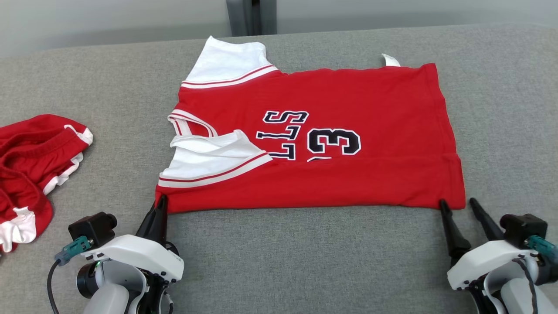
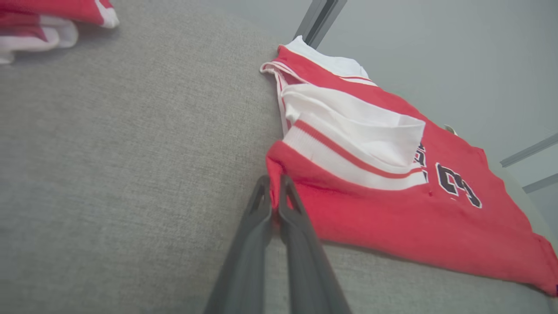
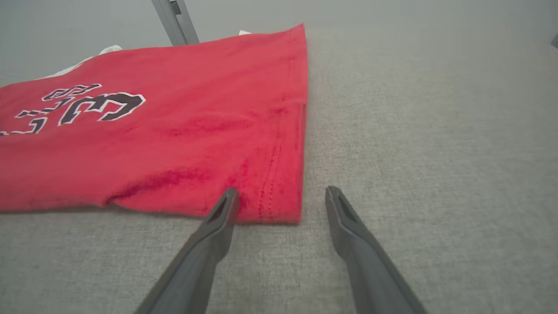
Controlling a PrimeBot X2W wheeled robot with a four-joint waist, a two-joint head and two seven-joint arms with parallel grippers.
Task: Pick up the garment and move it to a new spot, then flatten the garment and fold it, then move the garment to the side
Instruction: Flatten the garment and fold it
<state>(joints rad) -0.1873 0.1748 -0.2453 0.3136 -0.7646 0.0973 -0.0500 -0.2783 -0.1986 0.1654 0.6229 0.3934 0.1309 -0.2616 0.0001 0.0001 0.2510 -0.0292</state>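
A red jersey (image 1: 331, 174) with white sleeves and dark lettering lies flat on the grey table (image 1: 305, 261), its near long edge folded over. My left gripper (image 1: 160, 203) is shut on the jersey's near left corner; the left wrist view shows that gripper (image 2: 273, 192) with red cloth pinched between its tips. My right gripper (image 1: 457, 204) stands open at the jersey's near right corner. In the right wrist view, the right gripper (image 3: 281, 196) straddles the corner of the jersey (image 3: 174, 131), its left finger touching the hem.
A second red and white garment (image 1: 30, 170) lies crumpled at the table's left edge, also at the top left as the red and white garment (image 2: 52, 22) in the left wrist view. A grey wall with a dark post (image 1: 250, 17) stands behind the table.
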